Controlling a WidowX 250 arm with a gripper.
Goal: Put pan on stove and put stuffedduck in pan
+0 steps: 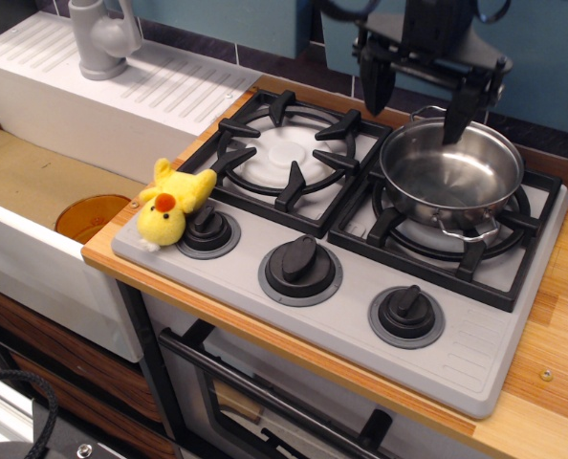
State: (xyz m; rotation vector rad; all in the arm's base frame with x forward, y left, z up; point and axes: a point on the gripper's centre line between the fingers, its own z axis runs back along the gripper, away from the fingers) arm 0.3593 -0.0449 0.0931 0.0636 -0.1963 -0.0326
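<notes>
The shiny steel pan (451, 177) sits on the right burner grate of the grey stove (475, 349). It is empty. The yellow stuffedduck (169, 207) lies on the stove's front left corner, beside the left knob (207, 229). My gripper (414, 110) hangs open above the pan's far left rim, with one dark finger (375, 84) outside the rim on the left and the other over the pan's inside. It holds nothing.
The left burner grate (289, 153) is bare. A white sink with a grey faucet (102, 38) and an orange bowl lies to the left. A wooden counter (552, 382) frames the stove. A blue wall stands behind.
</notes>
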